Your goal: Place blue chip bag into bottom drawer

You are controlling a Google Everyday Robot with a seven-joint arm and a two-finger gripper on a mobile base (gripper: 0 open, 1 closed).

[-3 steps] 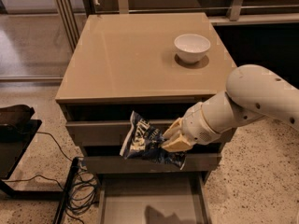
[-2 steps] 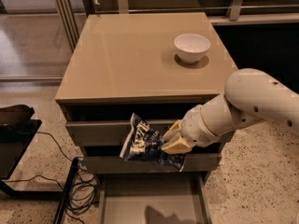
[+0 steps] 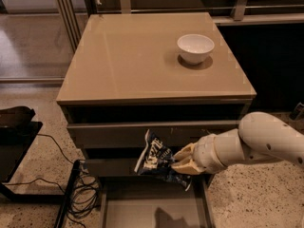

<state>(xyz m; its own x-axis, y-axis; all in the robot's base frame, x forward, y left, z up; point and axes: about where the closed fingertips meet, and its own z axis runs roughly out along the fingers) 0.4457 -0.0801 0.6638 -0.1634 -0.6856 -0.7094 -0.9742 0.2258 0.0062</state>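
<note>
The blue chip bag [image 3: 156, 158] is a dark-blue foil bag with white lettering. It hangs in the air in front of the middle drawer front, above the open bottom drawer [image 3: 142, 208]. My gripper [image 3: 179, 159] comes in from the right on a white arm and is shut on the bag's right edge. The bottom drawer is pulled out at the foot of the cabinet; its flat grey floor shows, with the bag's shadow on it.
A white bowl [image 3: 195, 48] stands on the tan cabinet top [image 3: 142, 61]. Two closed drawer fronts [image 3: 114, 134] lie above the open one. Black cables [image 3: 83, 189] and a dark stand [image 3: 14, 137] are on the floor at left.
The arm has drawn back to the right and lower, and the bag has moved slightly right and down with it, still held.
</note>
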